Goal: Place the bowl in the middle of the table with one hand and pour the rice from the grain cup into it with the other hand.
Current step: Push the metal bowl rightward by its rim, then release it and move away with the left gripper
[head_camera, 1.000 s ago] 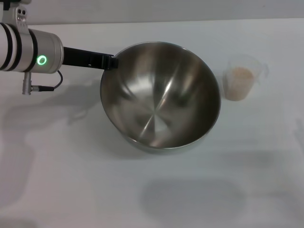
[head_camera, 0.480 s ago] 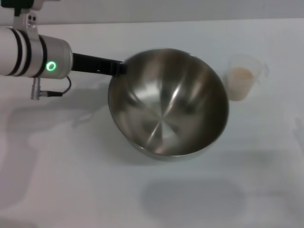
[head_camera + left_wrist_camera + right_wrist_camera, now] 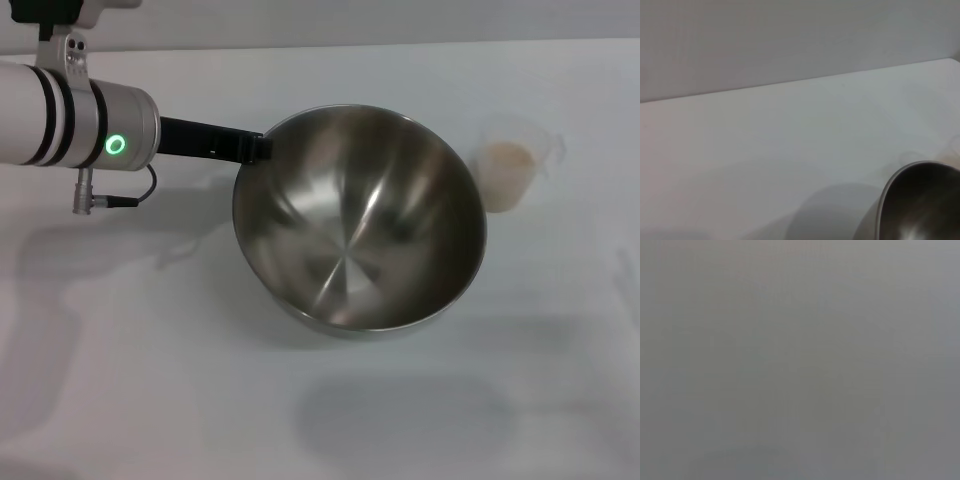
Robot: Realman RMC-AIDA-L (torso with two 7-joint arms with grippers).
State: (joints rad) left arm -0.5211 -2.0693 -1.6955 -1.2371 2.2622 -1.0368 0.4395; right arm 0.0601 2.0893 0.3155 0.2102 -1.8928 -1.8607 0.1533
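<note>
The big steel bowl [image 3: 360,220] is near the middle of the white table [image 3: 150,380], tilted so its inside faces me. My left gripper [image 3: 255,148] reaches in from the left and is shut on the bowl's left rim. Part of the bowl [image 3: 920,205] also shows in the left wrist view. To the right of the bowl, a small gap away, stands the clear grain cup [image 3: 515,165], upright and holding pale rice [image 3: 505,155]. My right gripper is out of view, and its wrist view shows only plain grey.
A grey wall [image 3: 790,40] runs along the table's far edge. The left arm's white forearm with a green light [image 3: 117,146] hangs over the table's back left. Bare tabletop lies in front of the bowl.
The left arm has carried the bowl to the right and slightly toward the front, narrowing the gap to the grain cup. The cup has not moved.
</note>
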